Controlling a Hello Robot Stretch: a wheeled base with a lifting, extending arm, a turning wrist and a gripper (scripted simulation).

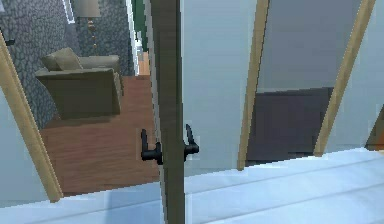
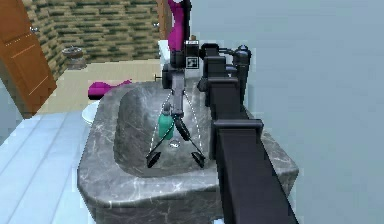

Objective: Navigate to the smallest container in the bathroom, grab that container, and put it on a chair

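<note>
My arm (image 2: 235,140) rises from the arm side view's bottom edge over a grey marble sink (image 2: 110,165). The gripper (image 2: 175,160) points down into the basin, its two thin fingers (image 2: 156,156) spread over the bowl. A small teal thing (image 2: 163,126) sits right at the gripper inside the basin. I cannot tell whether the gripper holds it. An olive armchair (image 1: 80,85) stands on a wooden floor at the forward view's left, beyond the doorway.
A door (image 1: 168,100) seen edge-on with black handles (image 1: 150,150) stands close ahead. Wooden frames (image 1: 252,90) and grey wall lie to its right. Behind the sink are a tall magenta thing (image 2: 180,25), a flat magenta thing (image 2: 100,88) and a brown door (image 2: 25,60).
</note>
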